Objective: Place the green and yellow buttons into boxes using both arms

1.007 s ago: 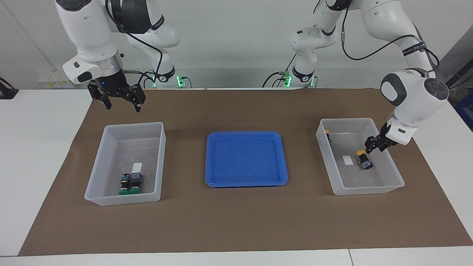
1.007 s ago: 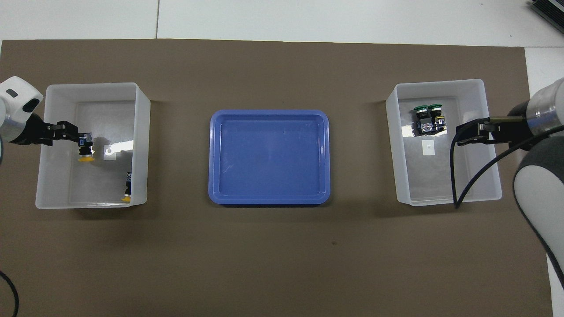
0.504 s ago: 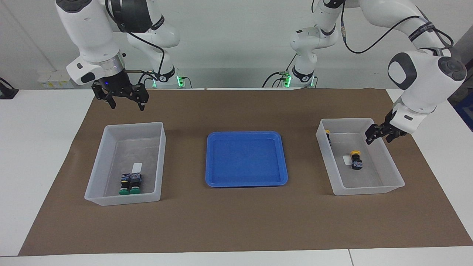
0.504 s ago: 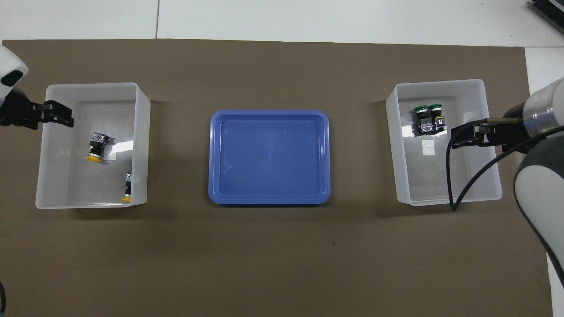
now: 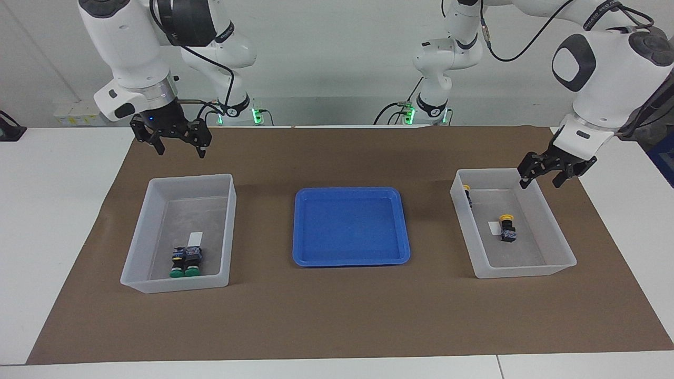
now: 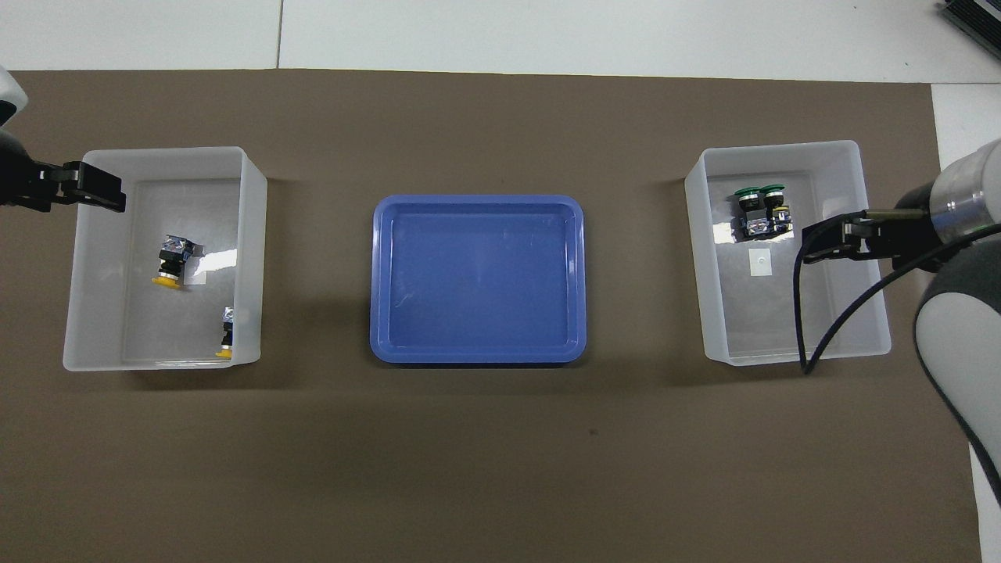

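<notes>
— Where were the buttons?
— Two yellow buttons (image 5: 507,225) lay in one box (image 5: 553,266), two green buttons (image 5: 185,260) in the other box (image 5: 138,284), at nine o'clock facing.
— And the claws?
— Left claw (image 5: 539,180) and right claw (image 5: 178,149) hung wide, empty.

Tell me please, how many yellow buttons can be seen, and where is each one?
2, both in the clear box at the left arm's end. One yellow button lies on the box floor; the other yellow button rests against the wall nearest the blue tray. None seems hidden.
</notes>
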`<action>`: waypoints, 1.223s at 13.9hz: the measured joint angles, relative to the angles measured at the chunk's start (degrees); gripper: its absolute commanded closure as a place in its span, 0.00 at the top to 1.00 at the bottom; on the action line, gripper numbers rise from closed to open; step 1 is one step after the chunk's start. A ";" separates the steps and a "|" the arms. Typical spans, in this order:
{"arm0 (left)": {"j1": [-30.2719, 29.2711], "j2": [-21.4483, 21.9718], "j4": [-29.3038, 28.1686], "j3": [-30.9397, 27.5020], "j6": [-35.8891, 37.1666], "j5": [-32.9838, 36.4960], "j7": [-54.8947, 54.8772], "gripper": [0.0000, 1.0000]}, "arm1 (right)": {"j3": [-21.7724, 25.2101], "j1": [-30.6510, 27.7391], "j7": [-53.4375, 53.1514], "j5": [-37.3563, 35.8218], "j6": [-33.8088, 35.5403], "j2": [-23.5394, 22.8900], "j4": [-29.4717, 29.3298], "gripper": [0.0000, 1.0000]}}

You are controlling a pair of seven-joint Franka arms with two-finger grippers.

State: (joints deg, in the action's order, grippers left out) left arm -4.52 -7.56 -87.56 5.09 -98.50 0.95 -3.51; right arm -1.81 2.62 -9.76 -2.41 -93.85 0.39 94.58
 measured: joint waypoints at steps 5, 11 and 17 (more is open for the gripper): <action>0.24 4.32 0.12 2.91 2.12 -0.01 0.00 1.00 | 0.00 0.00 0.00 0.00 0.00 0.00 0.01 1.00; 0.44 5.98 -2.21 3.62 3.17 -0.01 0.00 1.00 | 0.00 0.00 0.00 0.00 0.00 0.00 0.01 1.00; 0.37 6.15 -2.64 3.30 3.31 -0.01 0.01 1.00 | 0.00 0.00 0.00 0.00 0.00 0.00 0.01 1.00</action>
State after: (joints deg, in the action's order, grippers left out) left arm -4.15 -1.41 -90.21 8.39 -95.18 0.94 -3.50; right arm -1.81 2.62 -9.76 -2.41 -93.85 0.40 94.59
